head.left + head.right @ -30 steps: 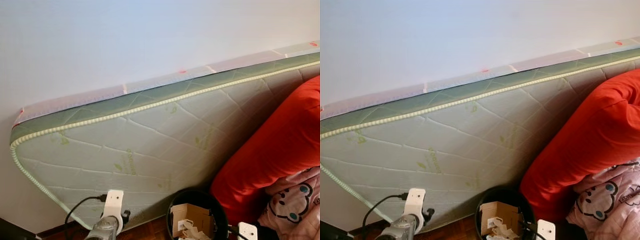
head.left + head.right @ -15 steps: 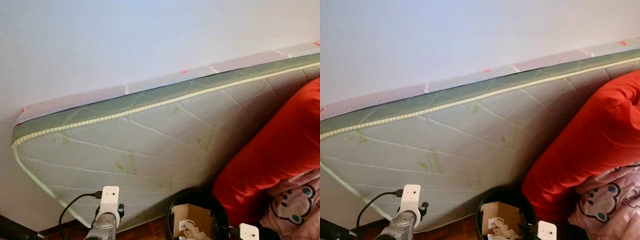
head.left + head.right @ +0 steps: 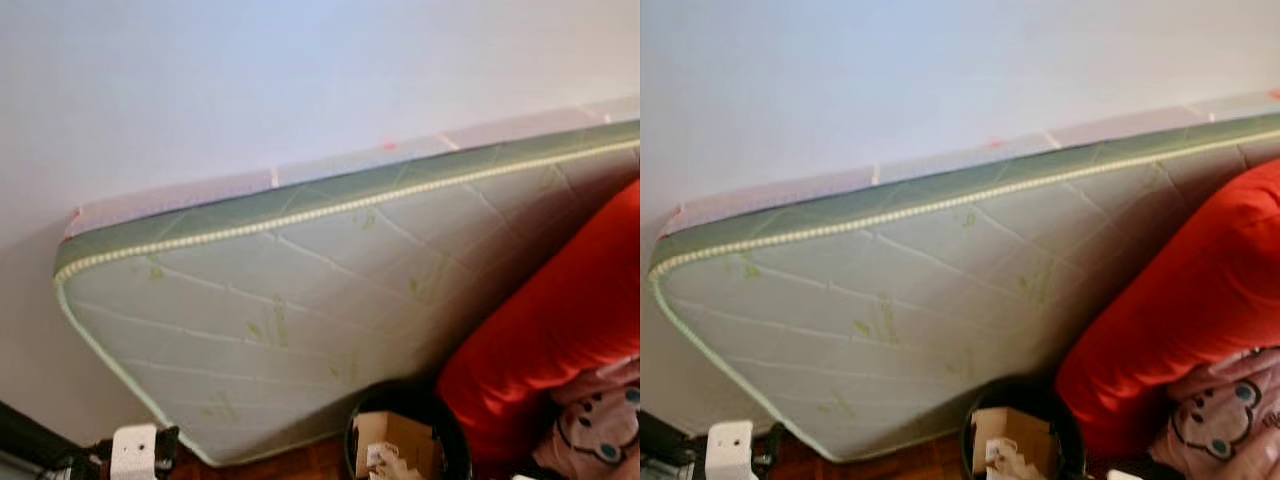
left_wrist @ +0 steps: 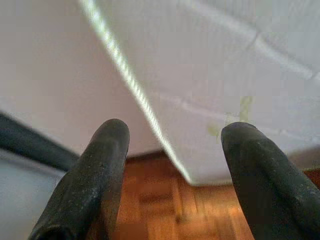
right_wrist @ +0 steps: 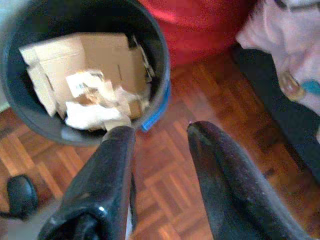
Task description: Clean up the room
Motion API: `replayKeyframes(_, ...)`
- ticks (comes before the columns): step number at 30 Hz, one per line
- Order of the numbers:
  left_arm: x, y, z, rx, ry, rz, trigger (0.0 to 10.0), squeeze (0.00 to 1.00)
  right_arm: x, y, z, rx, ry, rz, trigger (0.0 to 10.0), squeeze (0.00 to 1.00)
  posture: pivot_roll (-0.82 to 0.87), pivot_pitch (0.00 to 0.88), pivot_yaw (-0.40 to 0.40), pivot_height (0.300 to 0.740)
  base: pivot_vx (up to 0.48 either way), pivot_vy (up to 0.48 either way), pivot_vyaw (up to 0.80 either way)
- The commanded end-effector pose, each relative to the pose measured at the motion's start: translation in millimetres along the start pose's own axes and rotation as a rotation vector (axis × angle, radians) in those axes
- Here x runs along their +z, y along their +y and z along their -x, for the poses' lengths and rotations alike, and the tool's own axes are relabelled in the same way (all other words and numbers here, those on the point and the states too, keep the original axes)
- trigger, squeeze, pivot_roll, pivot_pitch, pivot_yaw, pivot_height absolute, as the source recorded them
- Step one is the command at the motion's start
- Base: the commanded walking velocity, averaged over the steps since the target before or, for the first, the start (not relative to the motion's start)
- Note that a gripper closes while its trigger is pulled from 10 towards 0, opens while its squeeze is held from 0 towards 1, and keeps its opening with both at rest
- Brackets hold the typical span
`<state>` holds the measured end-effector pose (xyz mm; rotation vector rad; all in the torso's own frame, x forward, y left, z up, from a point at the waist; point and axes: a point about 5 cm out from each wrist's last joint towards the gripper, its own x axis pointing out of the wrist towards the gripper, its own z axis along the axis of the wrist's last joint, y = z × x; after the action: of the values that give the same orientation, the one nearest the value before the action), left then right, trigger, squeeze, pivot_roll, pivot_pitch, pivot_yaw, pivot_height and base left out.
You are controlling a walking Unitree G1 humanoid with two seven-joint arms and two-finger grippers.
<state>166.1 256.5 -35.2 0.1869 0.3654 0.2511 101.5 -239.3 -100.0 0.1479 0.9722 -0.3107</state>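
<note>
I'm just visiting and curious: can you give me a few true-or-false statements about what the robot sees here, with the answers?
1. The mattress leans against the wall. True.
2. The bin is empty. False: it holds cardboard and crumpled paper.
3. The right gripper is open with nothing between its fingers. True.
4. The left gripper is clamped on a cup. False: it is open and holds nothing.
5. The cushion beside the mattress is blue. False: it is red.

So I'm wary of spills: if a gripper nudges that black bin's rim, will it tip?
Probably it would slide or tip easily: the black bin looks light, holding only cardboard and crumpled paper, and the parquet floor looks smooth.
</note>
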Motion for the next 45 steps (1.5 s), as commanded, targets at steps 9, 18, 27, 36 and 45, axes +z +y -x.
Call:
replayKeyframes(9,-24,0.1,1.5,-0.074,0.199,0.02,10.0,0.0,-22,-32.2,10.6,-0.078,0.126,-0.039,10.0,0.0,-0.02,0.0,-0.002,0.734,0.0,0.0,0.0)
replayKeyframes(18,-32,-24.4,-15.1,-0.133,0.494,-0.009,10.0,0.0,-23,-46.4,13.4,-0.101,0.171,-0.064,10.0,0.0,-0.07,0.0,0.019,0.734,0.0,0.0,0.0)
replayKeyframes(27,-29,-40.7,-17.9,-0.194,0.531,-0.014,10.0,0.0,-2,12.2,-3.3,0.006,0.074,-0.063,10.0,0.0,-0.08,0.0,0.027,0.734,0.0,0.0,0.0)
replayKeyframes(36,-38,-47.7,-10.8,-0.165,0.604,0.004,10.0,0.0,2,16.2,-5.0,0.021,0.063,-0.053,10.0,0.0,-0.08,0.0,0.03,0.734,0.0,0.0,0.0)
replayKeyframes(45,-34,-52.6,-13.4,-0.187,0.59,-0.003,10.0,0.0,-2,16.5,-3.9,0.027,0.076,-0.023,10.0,0.0,-0.08,0.0,0.03,0.734,0.0,0.0,0.0)
